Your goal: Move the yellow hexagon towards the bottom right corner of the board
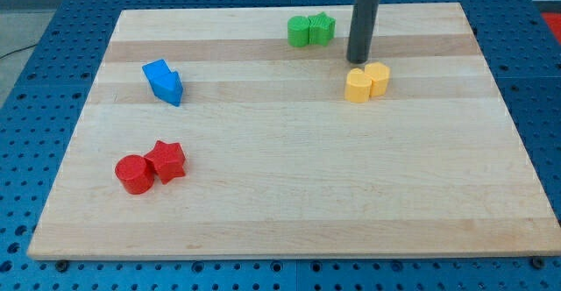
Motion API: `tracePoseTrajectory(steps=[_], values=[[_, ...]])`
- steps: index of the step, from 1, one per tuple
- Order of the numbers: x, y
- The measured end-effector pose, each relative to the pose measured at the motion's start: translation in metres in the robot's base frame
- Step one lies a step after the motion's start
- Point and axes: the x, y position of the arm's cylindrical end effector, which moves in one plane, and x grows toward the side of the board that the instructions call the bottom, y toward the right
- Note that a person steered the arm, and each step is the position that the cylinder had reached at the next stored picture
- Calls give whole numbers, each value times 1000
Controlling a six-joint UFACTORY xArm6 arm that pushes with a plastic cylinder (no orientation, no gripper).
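Two yellow blocks touch each other in the upper right part of the wooden board (289, 195). The right one, with faceted sides, looks like the yellow hexagon (358, 87). The left one is a rounder yellow cylinder (379, 78). My tip (357, 60) is the lower end of the dark rod and rests on the board just above the left yellow block, toward the view's top. A small gap shows between the tip and that block.
A green cylinder (300, 31) and a green star (322, 28) sit together left of the rod near the top edge. Two blue blocks (164, 81) lie at the upper left. A red cylinder (134, 173) and a red star (166, 161) lie at the lower left.
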Motion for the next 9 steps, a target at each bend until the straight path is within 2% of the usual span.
tracePoseTrajectory(steps=[1, 2, 4, 7, 8, 9], values=[[11, -3], [30, 28], [87, 60], [159, 42], [167, 56], [141, 54]])
